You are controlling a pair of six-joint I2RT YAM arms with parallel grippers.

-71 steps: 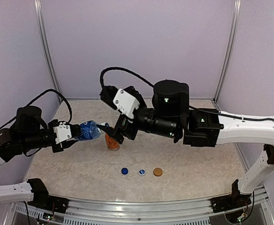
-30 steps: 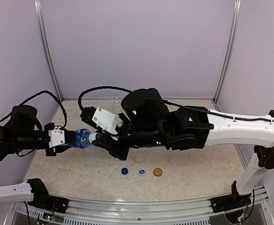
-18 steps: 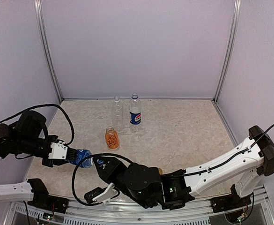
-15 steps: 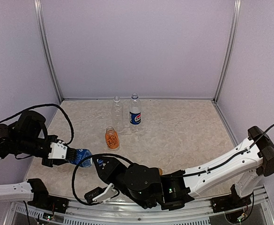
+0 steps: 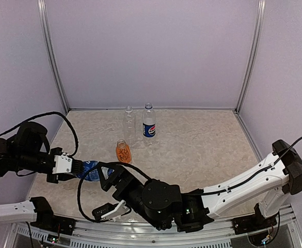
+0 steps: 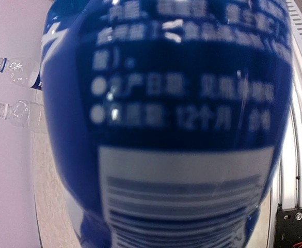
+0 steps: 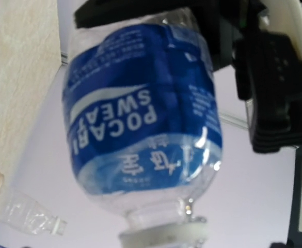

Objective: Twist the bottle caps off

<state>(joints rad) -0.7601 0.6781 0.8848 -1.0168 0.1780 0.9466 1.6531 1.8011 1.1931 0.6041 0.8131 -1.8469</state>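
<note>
Marbled tabletop (image 5: 202, 139) below; I see left gripper (image 5: 74, 168) clamped on blue-label bottle (image 5: 90, 171), held sideways. Right gripper (image 5: 105, 174) sits at its neck, jaw state unclear.

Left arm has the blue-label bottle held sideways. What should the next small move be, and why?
Probably ease the right gripper onto the mouth end of the blue-label bottle and close. The left gripper clamps the body sideways, mouth toward the right gripper, and the right wrist view shows the neck at its bottom edge with no fingers visibly on it.
</note>
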